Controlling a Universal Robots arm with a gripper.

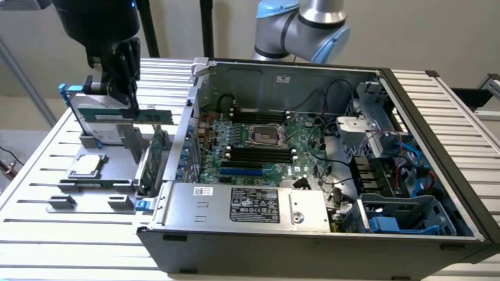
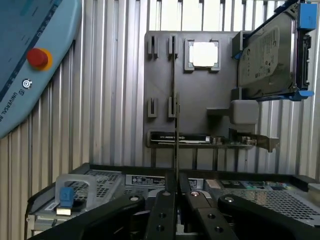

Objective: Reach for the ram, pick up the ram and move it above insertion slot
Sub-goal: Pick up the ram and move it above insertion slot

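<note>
The slatted metal tabletop [image 1: 47, 175] is carrying every item in the scene. On it, an open computer case [image 1: 312, 234] is occupying the centre and the exterior view's right, with its green motherboard [image 1: 258, 149] lying exposed inside and a silver power supply [image 1: 246, 205] sitting along the near edge. The light-blue robot arm [image 1: 301, 29] is rising behind the far wall of the case. To the exterior view's left of the case, a grey fixture plate [image 1: 90, 175] is resting on the tabletop. A hard drive [image 1: 102, 120] in blue brackets is standing at the far end of this plate, a wider green expansion card [image 1: 156, 155] is standing on edge just beside the case wall, and a processor chip [image 1: 86, 165] is sitting in a square holder nearer the front. The black gripper [image 1: 125, 88] is hanging above the far part of the plate, close to the hard drive. Its fingers [image 2: 165, 210] are closing narrowly on the ram [image 1: 149, 115], a thin green stick that is sticking out level from them toward the case, above the plate and apart from it. In the wrist view the ram [image 2: 175, 145] is appearing edge-on as a dark line between the fingers, running out over the plate
</note>
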